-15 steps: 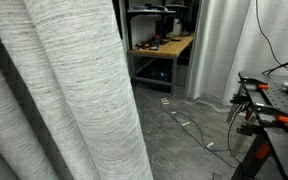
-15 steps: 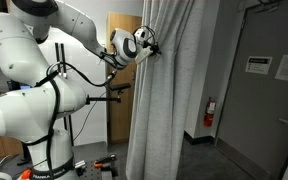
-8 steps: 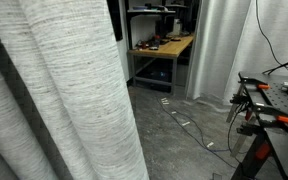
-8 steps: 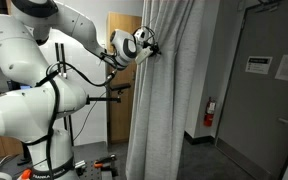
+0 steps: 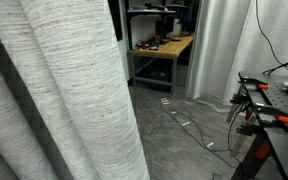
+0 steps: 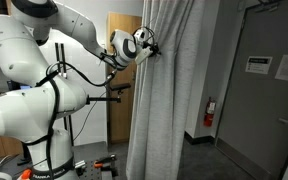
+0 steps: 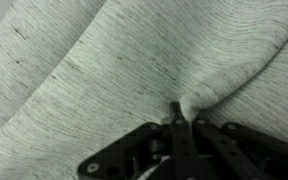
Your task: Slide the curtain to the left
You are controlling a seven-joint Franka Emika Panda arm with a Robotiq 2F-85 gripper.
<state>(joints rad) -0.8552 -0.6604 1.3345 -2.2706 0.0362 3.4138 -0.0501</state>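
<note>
The light grey heathered curtain (image 5: 64,100) fills the left half of an exterior view in deep vertical folds. In an exterior view it (image 6: 169,100) hangs from top to floor. In the wrist view the curtain (image 7: 104,70) fills the frame. My gripper (image 7: 182,112) is shut on a pinched fold of the curtain, with fabric bunched at its tips. From outside, the gripper (image 6: 149,45) presses against the curtain's left edge, high up.
A paler white drape (image 5: 224,50) hangs at the back. A workbench (image 5: 164,45) with items stands behind the curtain. A black stand with clamps (image 5: 269,110) is at the right. A grey door (image 6: 269,90) with a sign is beyond the curtain.
The curtain's right edge has not visibly shifted since a second ago. The arm looks unchanged.
</note>
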